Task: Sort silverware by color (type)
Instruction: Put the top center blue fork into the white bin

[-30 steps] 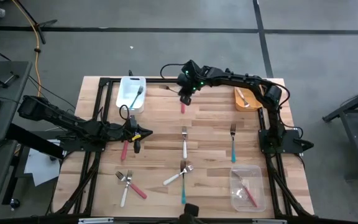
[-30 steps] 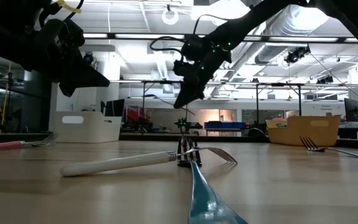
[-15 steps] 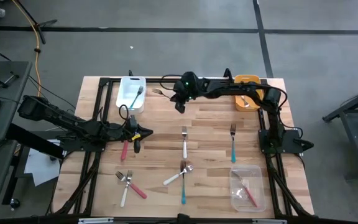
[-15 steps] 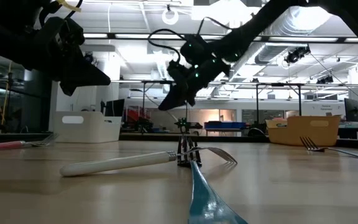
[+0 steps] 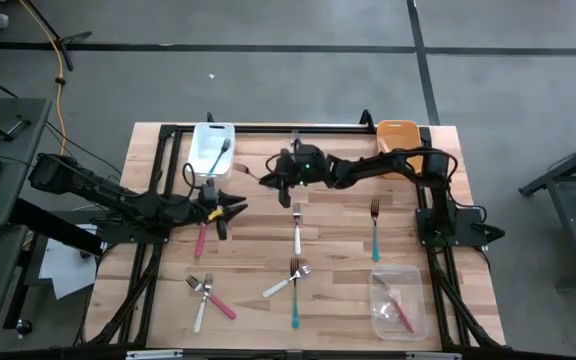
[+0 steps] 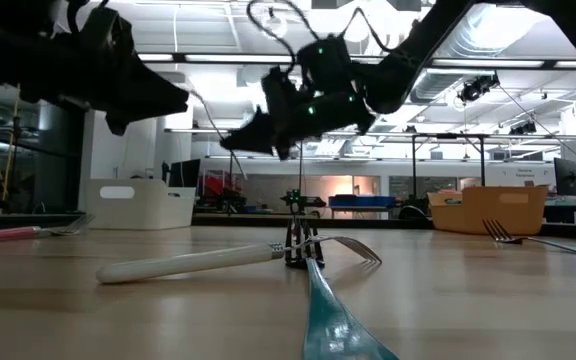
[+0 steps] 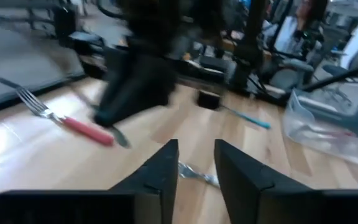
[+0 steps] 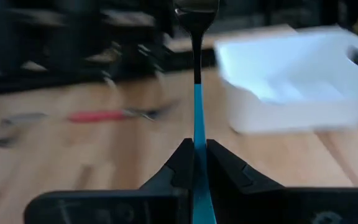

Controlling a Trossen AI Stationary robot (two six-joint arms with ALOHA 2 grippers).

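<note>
Right gripper (image 5: pixel 271 180) is up off the table (image 5: pixel 338 255) at mid-back, pointing toward the white bin (image 5: pixel 204 160) and not over it. Its jaws are clamped on the held teal fork (image 8: pixel 196 106), handle pinched between the fingers (image 8: pixel 229 169), metal tines sticking out ahead. In the low view it hangs well above the boards. Left gripper (image 5: pixel 230 206) is on the left side of the table, just in front of the white bin. Its jaws are parted in a narrow V with nothing between them. The red fork on the left (image 5: pixel 201 241) lies flat just beside it, not gripped. The white bin holds one binned teal fork (image 5: pixel 224 151), leaning on the wall. The clear bin (image 5: pixel 380 288) at front right has a binned red fork (image 5: pixel 401 314) in it. The orange bin (image 5: pixel 396 130) is at the back right corner, and I can't tell its contents. Loose on the table: a centre white fork (image 5: pixel 296 233), with a right teal fork (image 5: pixel 375 237) well apart from it. Toward the front, an angled white fork (image 5: pixel 280 286) and a front teal fork (image 5: pixel 294 306) have their heads overlapping. At front left, a front-left white fork (image 5: pixel 201 312) and a front-left red fork (image 5: pixel 222 306) sit with tines together and handles splayed.
</note>
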